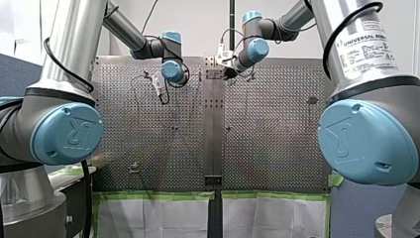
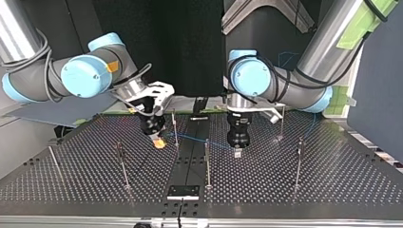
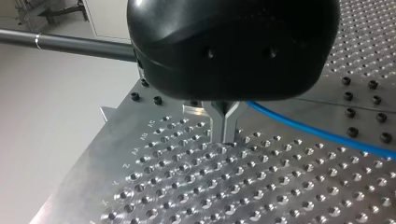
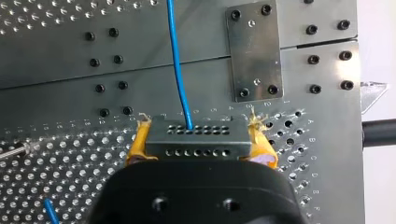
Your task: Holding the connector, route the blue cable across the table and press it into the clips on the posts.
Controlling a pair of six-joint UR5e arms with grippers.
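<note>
1. Connector [image 4: 195,145], a grey block with rows of holes, sat clamped between the yellow pads [image 4: 138,144] of my right gripper [image 4: 198,135].
2. The blue cable [image 4: 180,70] left the connector's outer face and ran straight away from the gripper, over the joint between the table's two plates.
3. The metal fingers [image 3: 219,123] of my left gripper [image 3: 225,137] were pressed together to a narrow tip just above the table [image 3: 196,186]. Nothing showed between them, and the cable passed close behind them and slanted off to one side.
4. In the top view both grippers hung over the table's far half, on either side of its middle strip, with the cable strung low between them.
5. Thin posts [image 2: 207,164] stood well apart across the table, leaving bare plate along the near edge of the top view.
6. The left wrist view showed a table edge near my left gripper, with pale floor beyond it.
7. The surface was perforated metal. In the front view a plain white wall stood behind it, and white sheets edged in green tape [image 1: 158,196] hung at its near edge.
</note>
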